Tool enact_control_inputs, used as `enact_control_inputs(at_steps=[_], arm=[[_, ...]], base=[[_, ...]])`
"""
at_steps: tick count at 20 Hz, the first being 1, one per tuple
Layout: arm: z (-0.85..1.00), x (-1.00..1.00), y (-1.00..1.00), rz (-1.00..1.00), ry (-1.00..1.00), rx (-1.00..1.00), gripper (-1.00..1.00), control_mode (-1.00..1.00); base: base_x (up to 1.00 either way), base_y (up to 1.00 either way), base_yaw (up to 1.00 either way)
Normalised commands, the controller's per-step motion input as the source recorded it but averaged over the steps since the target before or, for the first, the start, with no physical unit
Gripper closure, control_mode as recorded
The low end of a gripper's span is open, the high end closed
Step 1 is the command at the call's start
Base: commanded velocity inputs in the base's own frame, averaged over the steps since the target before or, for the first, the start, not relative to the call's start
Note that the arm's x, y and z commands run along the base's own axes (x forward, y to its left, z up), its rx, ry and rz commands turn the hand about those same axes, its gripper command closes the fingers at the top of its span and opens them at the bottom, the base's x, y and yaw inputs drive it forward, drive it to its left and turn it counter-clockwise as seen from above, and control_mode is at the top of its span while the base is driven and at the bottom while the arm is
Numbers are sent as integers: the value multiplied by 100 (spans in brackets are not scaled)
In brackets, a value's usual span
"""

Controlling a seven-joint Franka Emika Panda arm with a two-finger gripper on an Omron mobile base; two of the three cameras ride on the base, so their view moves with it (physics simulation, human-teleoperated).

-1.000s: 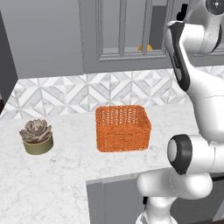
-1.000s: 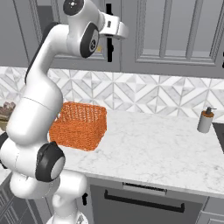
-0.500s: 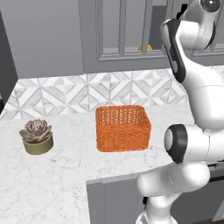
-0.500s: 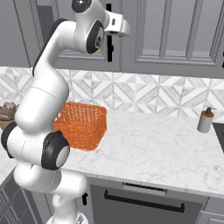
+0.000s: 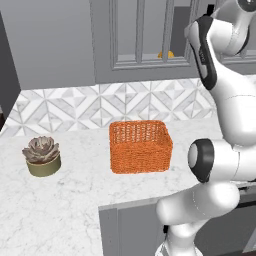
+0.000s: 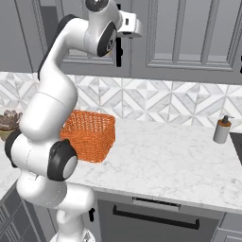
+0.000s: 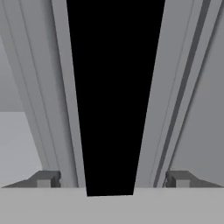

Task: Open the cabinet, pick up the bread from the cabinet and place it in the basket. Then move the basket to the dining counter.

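Observation:
The cabinet [image 5: 141,37] hangs above the worktop, its glass-paned door closed. Through the panes the bread [image 5: 166,54] shows as a small golden lump on the shelf. My gripper [image 6: 120,38] is raised to the door's long black handle [image 6: 118,54]. In the hand view the handle [image 7: 113,96] runs up between my two fingertips [image 7: 46,178], which stand wide apart on either side of it: the gripper [image 7: 111,179] is open around the bar. The orange woven basket [image 5: 140,146] sits on the marble worktop below, also seen as the basket [image 6: 90,134]. The dining counter is out of view.
A succulent in a small pot [image 5: 42,156] stands at the left of the worktop. A soap dispenser [image 6: 221,129] stands at the right by the tile backsplash. A glass-paned cabinet door hangs to the right of the handle.
My hand has edged closer to the cabinet door's handle, with the upper arm shifting slightly. Basket, plant and door have not moved.

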Motion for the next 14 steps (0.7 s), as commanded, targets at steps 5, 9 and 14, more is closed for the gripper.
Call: enact_control_inputs(at_steps=[5,9,14], arm=[[-23,37,1,7,-13,0,100,-100],[-32,24,3,5,-18,3,100,-100],[-26,9,10,2,-5,2,100,-100]], base=[[0,0,0],[0,0,0],[0,0,0]])
